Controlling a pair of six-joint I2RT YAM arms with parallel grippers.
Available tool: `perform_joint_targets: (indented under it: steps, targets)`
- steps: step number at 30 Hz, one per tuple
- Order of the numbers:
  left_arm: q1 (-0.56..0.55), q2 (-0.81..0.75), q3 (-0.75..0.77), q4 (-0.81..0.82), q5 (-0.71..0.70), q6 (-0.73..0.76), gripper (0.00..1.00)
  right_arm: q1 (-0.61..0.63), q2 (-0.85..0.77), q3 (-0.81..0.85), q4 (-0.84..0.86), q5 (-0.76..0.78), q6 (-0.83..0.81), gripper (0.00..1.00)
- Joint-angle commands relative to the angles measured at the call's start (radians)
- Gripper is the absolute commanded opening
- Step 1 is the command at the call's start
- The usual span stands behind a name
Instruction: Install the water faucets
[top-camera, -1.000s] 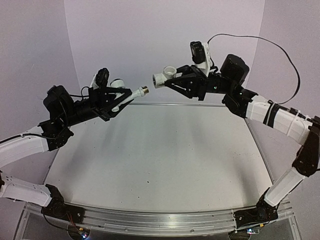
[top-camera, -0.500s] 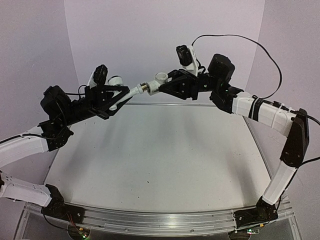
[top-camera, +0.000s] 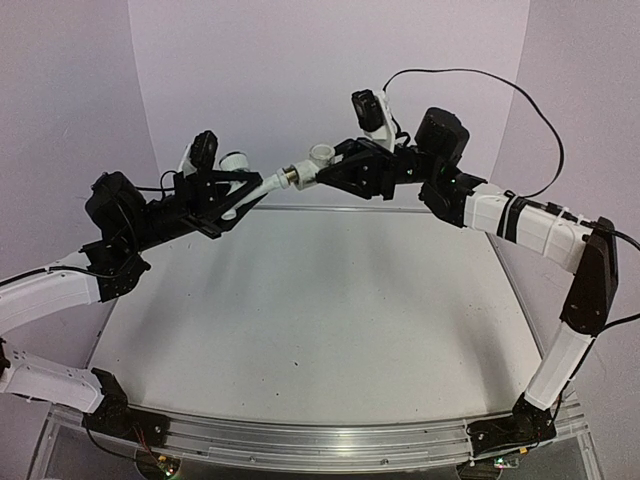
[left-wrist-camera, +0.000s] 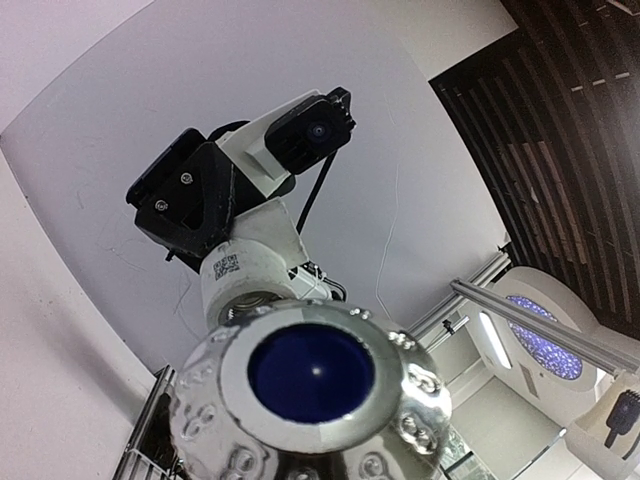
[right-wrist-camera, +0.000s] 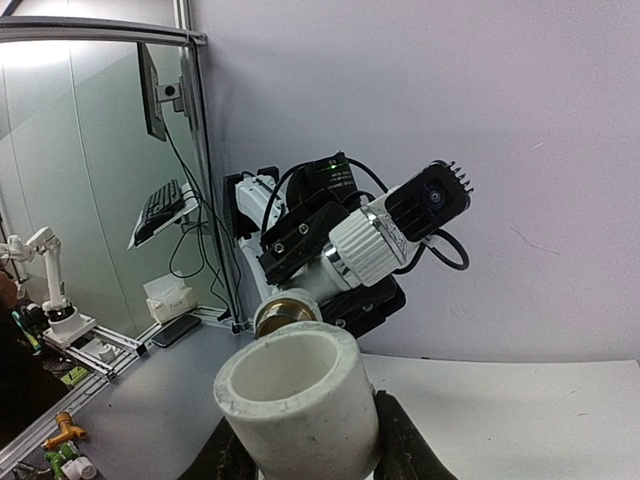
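In the top view my left gripper (top-camera: 238, 198) is shut on a white faucet part (top-camera: 262, 187) whose brass-coloured threaded end (top-camera: 288, 179) points right. My right gripper (top-camera: 338, 170) is shut on a white elbow fitting (top-camera: 320, 157), held high over the table's far edge. The threaded end touches the fitting's side opening. In the right wrist view the fitting (right-wrist-camera: 300, 400) sits between my fingers (right-wrist-camera: 402, 445), with the brass-coloured thread (right-wrist-camera: 285, 312) and the faucet's ribbed knob (right-wrist-camera: 372, 246) right behind it. In the left wrist view the faucet's chrome cap with a blue centre (left-wrist-camera: 312, 372) hides my fingers.
The white table (top-camera: 320, 310) lies well below both grippers. A black cable (top-camera: 520, 100) arcs above the right arm. Purple walls stand close behind and beside the table. A metal rail (top-camera: 300, 440) runs along the near edge.
The right arm has swung left and brought its fitting up against the left part's threaded end. In the last half second almost nothing has moved.
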Motion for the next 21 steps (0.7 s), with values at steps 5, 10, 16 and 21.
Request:
perform_joint_targets:
  steps: [5, 10, 16, 21]
  targets:
    - [-0.001, -0.004, 0.030, -0.086, -0.073, 0.046, 0.00, 0.014, -0.048, 0.018, -0.022, 0.025, -0.046, 0.00]
    - [-0.001, -0.018, 0.042, -0.161, -0.099, 0.088, 0.00, 0.014, -0.067, -0.016, -0.013, 0.052, -0.044, 0.00]
    - [-0.001, -0.022, 0.044, -0.169, -0.127, 0.114, 0.00, 0.031, -0.059, -0.045, -0.009, 0.073, -0.040, 0.00]
    - [-0.001, -0.004, 0.049, -0.175, -0.132, 0.132, 0.00, 0.076, -0.060, -0.062, -0.013, 0.151, -0.049, 0.00]
